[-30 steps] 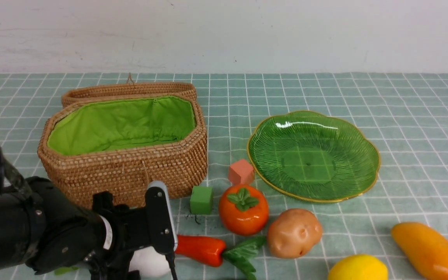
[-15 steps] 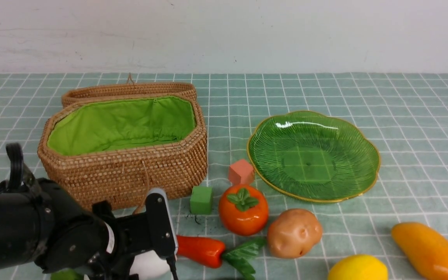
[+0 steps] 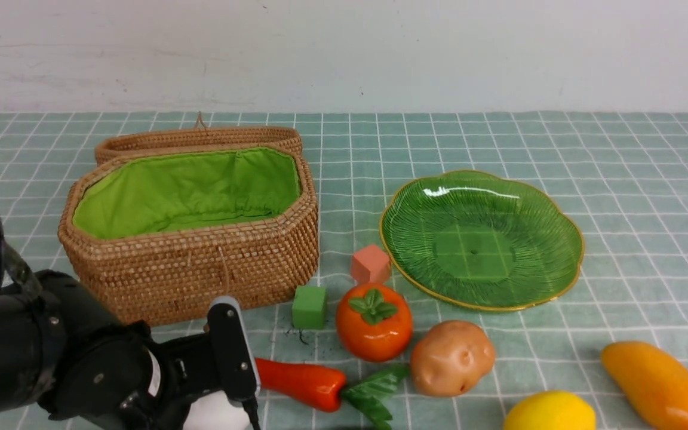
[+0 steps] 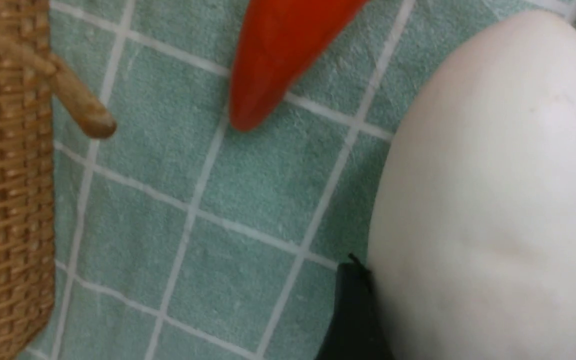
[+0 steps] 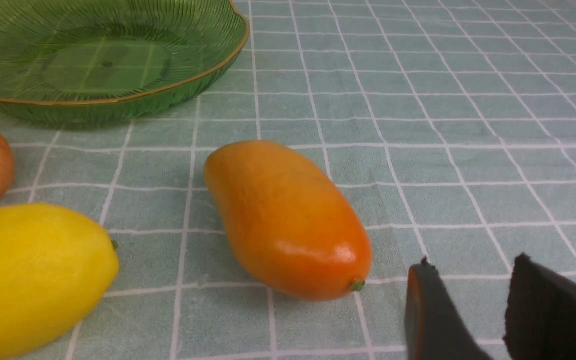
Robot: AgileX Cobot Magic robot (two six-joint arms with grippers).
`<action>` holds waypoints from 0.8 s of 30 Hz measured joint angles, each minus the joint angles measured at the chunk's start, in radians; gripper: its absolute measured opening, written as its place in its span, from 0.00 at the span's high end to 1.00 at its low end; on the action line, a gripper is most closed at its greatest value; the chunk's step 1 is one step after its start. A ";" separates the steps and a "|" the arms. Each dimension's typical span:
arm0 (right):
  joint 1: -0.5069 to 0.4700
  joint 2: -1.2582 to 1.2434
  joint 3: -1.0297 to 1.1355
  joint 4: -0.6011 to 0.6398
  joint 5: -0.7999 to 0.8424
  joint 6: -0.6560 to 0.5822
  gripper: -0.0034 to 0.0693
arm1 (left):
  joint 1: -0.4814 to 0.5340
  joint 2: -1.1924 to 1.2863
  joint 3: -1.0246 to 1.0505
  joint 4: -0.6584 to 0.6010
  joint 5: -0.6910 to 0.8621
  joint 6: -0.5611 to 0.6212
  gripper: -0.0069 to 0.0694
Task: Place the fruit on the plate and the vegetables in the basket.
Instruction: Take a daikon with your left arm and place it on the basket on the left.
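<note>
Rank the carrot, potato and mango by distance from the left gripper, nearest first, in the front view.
1. Carrot, just right of the left gripper.
2. Potato, farther right, past the carrot's leaves.
3. Mango, far right.

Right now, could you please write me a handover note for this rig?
Left gripper: closed around the radish, next to the carrot.
Right gripper: open, empty, near the mango.
Potato, persimmon and lemon lie in front of the plate; the basket is open.
Done: nothing seen on the plate or in the basket.
Left: radish, carrot, potato to basket; persimmon, lemon, mango to plate.
</note>
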 joint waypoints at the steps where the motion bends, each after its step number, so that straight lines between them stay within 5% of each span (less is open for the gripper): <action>1: 0.000 0.000 0.000 0.000 0.000 0.000 0.62 | 0.000 -0.012 0.000 0.000 0.009 -0.007 0.27; 16: 0.000 0.000 0.000 0.000 0.000 0.000 0.62 | 0.002 -0.245 -0.009 -0.013 0.147 -0.081 0.27; 24: 0.000 0.000 0.000 0.000 0.000 0.000 0.62 | 0.121 -0.253 -0.208 -0.015 0.205 -0.081 0.27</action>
